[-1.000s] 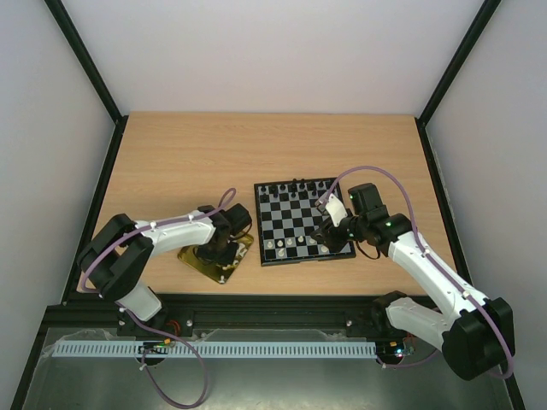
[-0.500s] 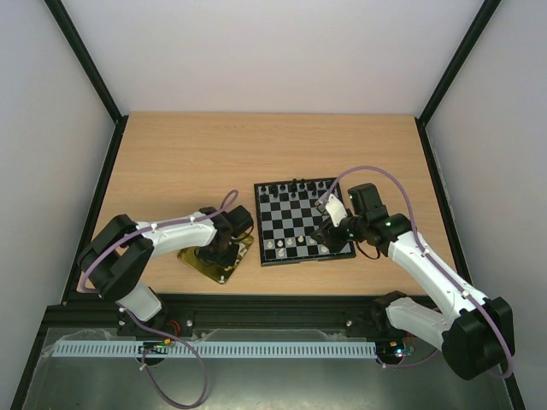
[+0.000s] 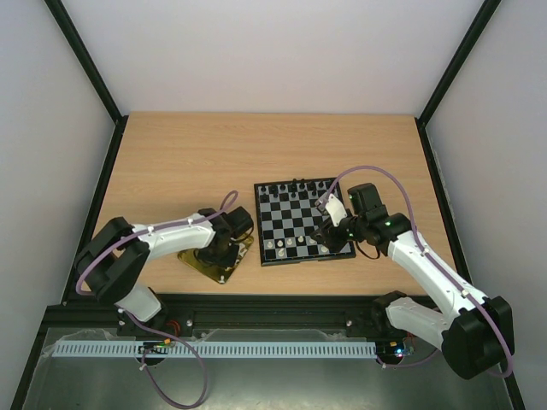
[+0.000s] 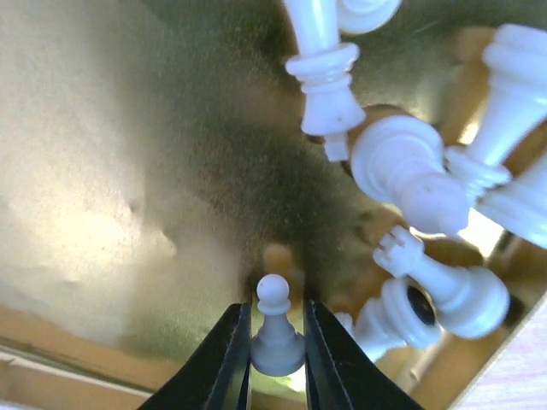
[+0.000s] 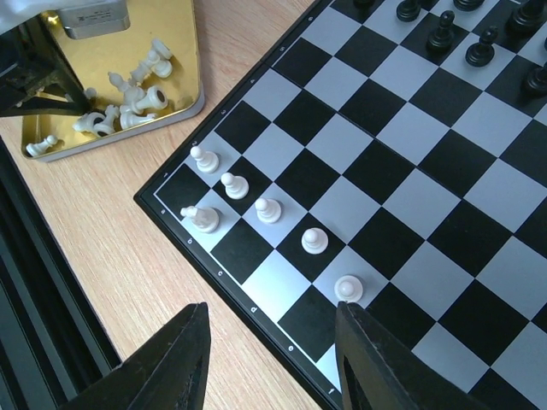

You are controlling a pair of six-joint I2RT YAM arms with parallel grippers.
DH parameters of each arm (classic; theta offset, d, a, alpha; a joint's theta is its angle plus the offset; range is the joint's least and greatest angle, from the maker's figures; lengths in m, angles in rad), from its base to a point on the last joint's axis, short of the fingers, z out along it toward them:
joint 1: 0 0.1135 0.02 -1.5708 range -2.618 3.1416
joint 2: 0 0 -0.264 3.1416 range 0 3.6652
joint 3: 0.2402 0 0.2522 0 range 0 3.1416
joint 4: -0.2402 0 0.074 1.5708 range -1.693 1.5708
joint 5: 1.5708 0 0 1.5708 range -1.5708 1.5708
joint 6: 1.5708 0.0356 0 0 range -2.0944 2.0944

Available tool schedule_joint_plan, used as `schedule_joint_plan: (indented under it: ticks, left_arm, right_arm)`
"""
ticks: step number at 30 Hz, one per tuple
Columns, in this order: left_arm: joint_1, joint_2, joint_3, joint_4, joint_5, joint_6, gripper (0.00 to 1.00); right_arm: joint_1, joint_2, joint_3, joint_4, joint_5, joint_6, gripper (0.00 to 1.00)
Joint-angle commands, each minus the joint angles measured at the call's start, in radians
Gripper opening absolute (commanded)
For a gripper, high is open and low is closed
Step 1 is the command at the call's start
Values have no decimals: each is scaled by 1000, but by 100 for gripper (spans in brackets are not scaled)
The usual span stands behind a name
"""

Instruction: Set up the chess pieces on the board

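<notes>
1. My left gripper point(image 4: 275, 352) is pinching one white pawn point(image 4: 274, 301) at its base. The fingers are sitting narrow on either side, and the pawn is tipped over on the gold tray point(image 4: 111, 154).
2. The other white chess pieces point(image 4: 402, 166) are lying in a jumble on that tray, to the right of the held pawn in the left wrist view.
3. My right gripper point(image 5: 269, 363) is hovering over the near corner of the board point(image 5: 385, 128) with its fingers spread wide, holding nothing.
4. Five white pawns point(image 5: 267, 209) are standing in one row near that corner, one to a square. A sixth white piece point(image 5: 202, 219) is standing on the square behind them.
5. Black pieces point(image 5: 440, 30) are standing along the far side of the board.
6. The tray is resting on the table point(image 3: 188, 162) near the board, with bare wood showing between them.
</notes>
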Motion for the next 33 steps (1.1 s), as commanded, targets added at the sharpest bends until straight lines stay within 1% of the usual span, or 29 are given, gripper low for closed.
schedule_joint_plan:
  ticks: [1,3,9,12,16,19,22,33]
  left_arm:
    - [-48,-91,6,-28,-64,18,12]
    - [-94,-141,26,-28,-119,21,10]
    - [-175,-351,39,91,-143,56,9]
    - [-234,-457,21,218,-159,105,9]
    - [-294,-580,-53,427,-150,181,11]
    - [-322,-597,-81,529,-147,222,11]
    - [-343,-584,-85,583,-174,260,11]
    - [-365,-536,-69,615,-186,297,10]
  right_arm:
    - [-1,12,48,-16,-17,42,42]
    - [-1,34,101,-48,-43,53,42]
    - [-1,168,277,-156,-169,98,42]
    - [-1,244,364,-202,-262,129,42]
    - [1,323,456,-253,-366,141,43]
    - [22,391,511,-304,-430,140,44]
    - [53,442,549,-348,-470,129,44]
    - [118,477,557,-381,-542,113,40]
